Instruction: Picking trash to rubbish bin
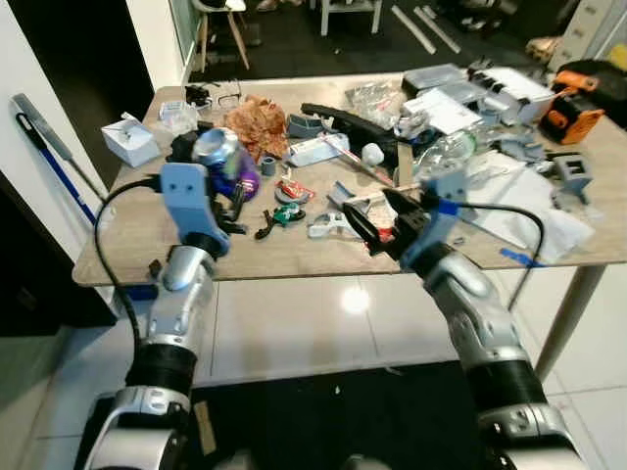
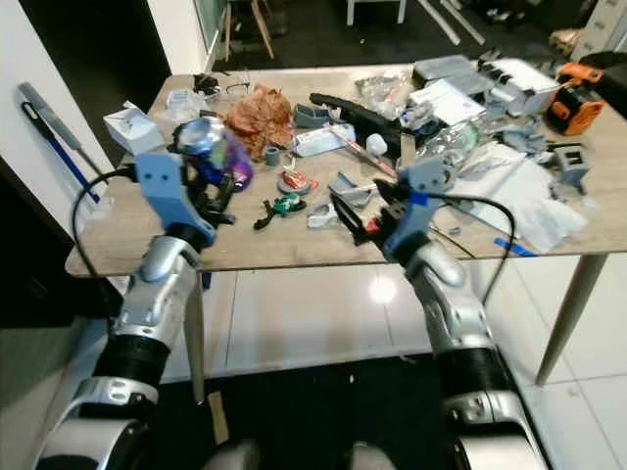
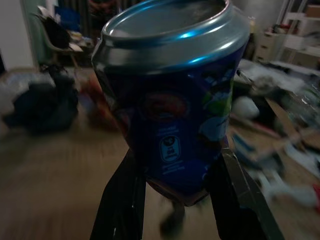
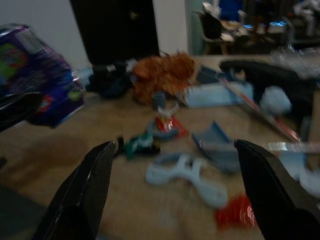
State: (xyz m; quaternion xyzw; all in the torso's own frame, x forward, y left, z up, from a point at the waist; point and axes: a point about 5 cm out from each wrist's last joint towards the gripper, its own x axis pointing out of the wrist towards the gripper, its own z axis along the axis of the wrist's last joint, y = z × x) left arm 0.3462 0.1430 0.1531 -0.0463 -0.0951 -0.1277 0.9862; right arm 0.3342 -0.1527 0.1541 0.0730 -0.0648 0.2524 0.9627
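The left gripper (image 1: 227,196) has its fingers closed around a blue drink can (image 1: 223,161), held roughly upright above the counter (image 1: 127,245) near its left end. The right gripper (image 1: 384,220) hovers with fingers spread wide and empty over the scraps mid-counter, so the left arm is the one to carry the can to a bin.

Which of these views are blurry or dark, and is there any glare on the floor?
Left eye view: fairly sharp, a bright glare patch on the floor tiles below the table. Left wrist view: dim, the blue can between the left gripper fingers fairly clear, background smeared. Right wrist view: dim and soft, the open right gripper dark.
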